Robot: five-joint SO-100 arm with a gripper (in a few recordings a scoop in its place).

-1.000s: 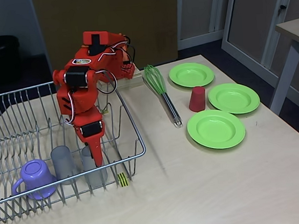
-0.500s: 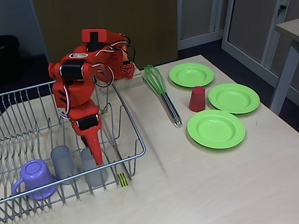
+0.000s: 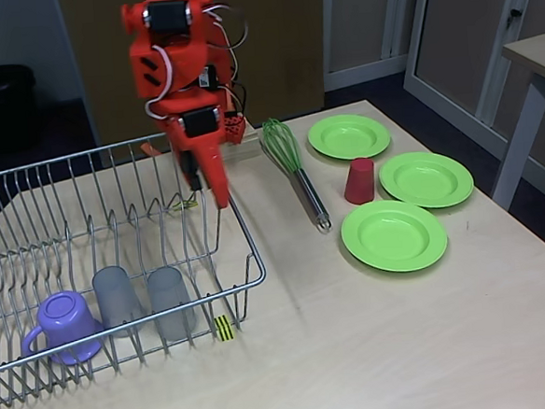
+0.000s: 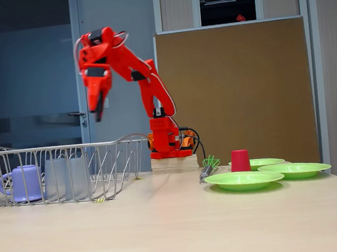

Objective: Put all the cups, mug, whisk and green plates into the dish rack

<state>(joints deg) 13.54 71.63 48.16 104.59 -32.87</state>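
Well apart, whisk (image 3: 293, 168) on table, hand (image 3: 212, 192) raised, empty.

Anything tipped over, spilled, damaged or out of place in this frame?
Nothing stands out. The purple mug and two grey cups sit upside down in the dish rack; the red cup, whisk and green plates lie tidy on the table.
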